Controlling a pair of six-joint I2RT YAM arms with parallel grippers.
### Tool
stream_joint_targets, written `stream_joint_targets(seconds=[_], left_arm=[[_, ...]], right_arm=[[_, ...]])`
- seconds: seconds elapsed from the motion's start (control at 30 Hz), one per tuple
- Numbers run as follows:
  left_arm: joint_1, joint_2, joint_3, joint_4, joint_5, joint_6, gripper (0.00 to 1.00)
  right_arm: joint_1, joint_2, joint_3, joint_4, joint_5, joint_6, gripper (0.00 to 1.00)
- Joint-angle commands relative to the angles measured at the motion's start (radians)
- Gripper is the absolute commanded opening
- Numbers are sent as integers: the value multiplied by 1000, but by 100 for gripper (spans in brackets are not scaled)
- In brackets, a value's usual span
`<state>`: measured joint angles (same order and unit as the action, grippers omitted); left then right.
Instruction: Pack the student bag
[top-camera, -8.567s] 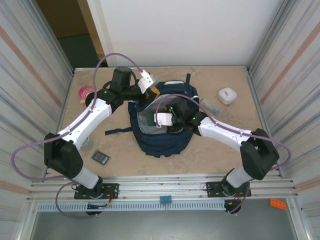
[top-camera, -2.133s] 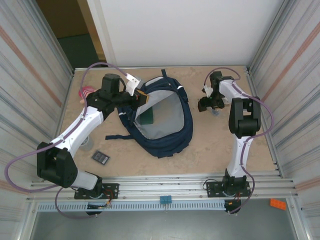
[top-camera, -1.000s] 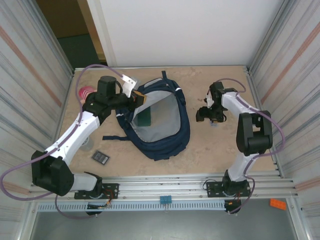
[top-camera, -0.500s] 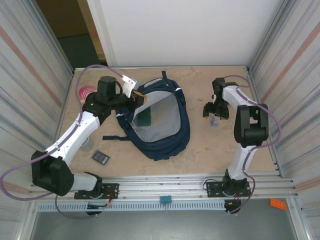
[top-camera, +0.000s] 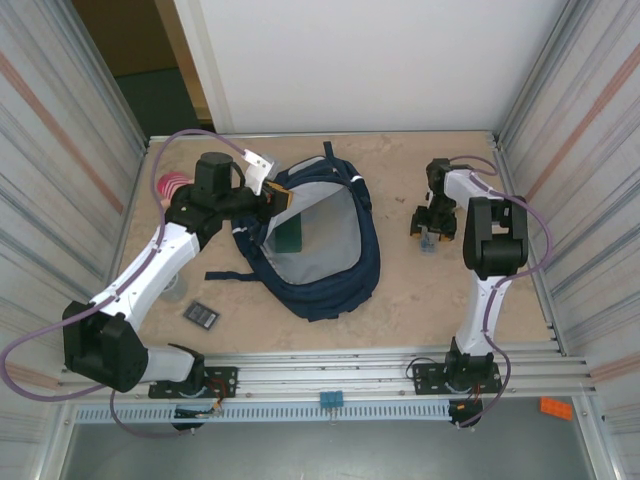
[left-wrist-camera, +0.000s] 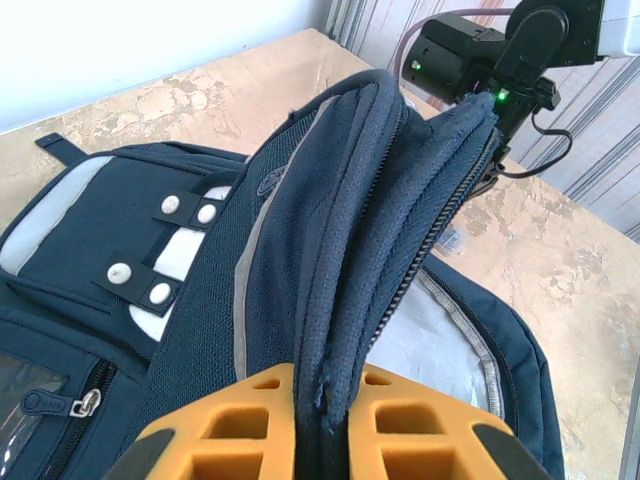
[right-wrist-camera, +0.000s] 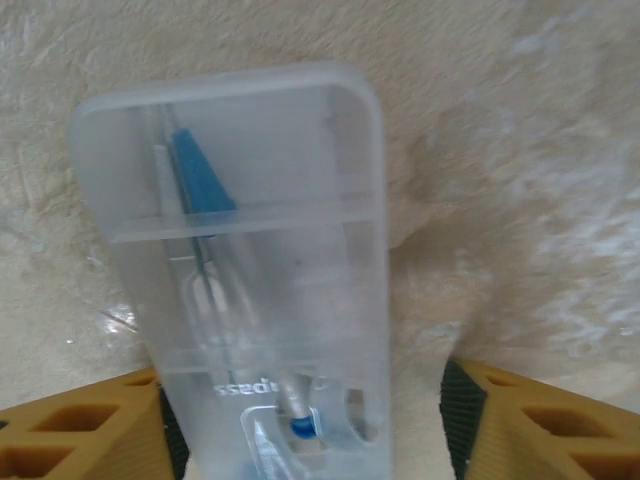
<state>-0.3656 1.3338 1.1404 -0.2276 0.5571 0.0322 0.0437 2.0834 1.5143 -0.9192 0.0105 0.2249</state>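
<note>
The student bag (top-camera: 340, 285) lies left of centre, its rim clamped open by our left gripper (left-wrist-camera: 320, 400), while our right gripper (right-wrist-camera: 310, 420) has swung right and now straddles the clear case (right-wrist-camera: 250, 250), spread wide, ready to grasp.

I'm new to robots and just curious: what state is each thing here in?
student bag: unzipped, mouth wide open, rim lifted.
left claw: shut on the student bag's rim.
clear plastic case: lying flat, not gripped.
right claw: open, straddling the clear plastic case.
green book: inside the student bag.
</note>
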Motion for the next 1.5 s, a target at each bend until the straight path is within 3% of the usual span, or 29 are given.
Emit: stream_joint_targets(seconds=[0.0, 0.17, 0.33, 0.53, 0.7, 1.0, 1.2, 1.47], left_arm=[[12, -30, 45, 68, 35, -14, 5], [11, -29, 55, 59, 36, -18, 4], [8, -33, 54, 74, 28, -37, 4], [-25, -40, 56, 79, 1, -56, 4], [-47, -55, 33, 117, -7, -86, 4], [-47, -45, 22, 134, -11, -126, 4], [-47, -24, 40, 154, 10, -160, 4], [-47, -20, 61, 218, 106, -202, 4]], right_arm=[[-2, 35, 19, -11, -18, -8, 59], [-1, 0, 4, 2, -18, -8, 44], [-1, -142, -68, 42, -58, 20, 39], [28, -399, -208, 102, -243, 118, 35], [147, -615, -270, 106, -277, 261, 34], [472, -883, -403, 270, -273, 604, 35], [660, -912, -480, 410, -220, 747, 36], [697, -712, -464, 617, -290, 815, 35]])
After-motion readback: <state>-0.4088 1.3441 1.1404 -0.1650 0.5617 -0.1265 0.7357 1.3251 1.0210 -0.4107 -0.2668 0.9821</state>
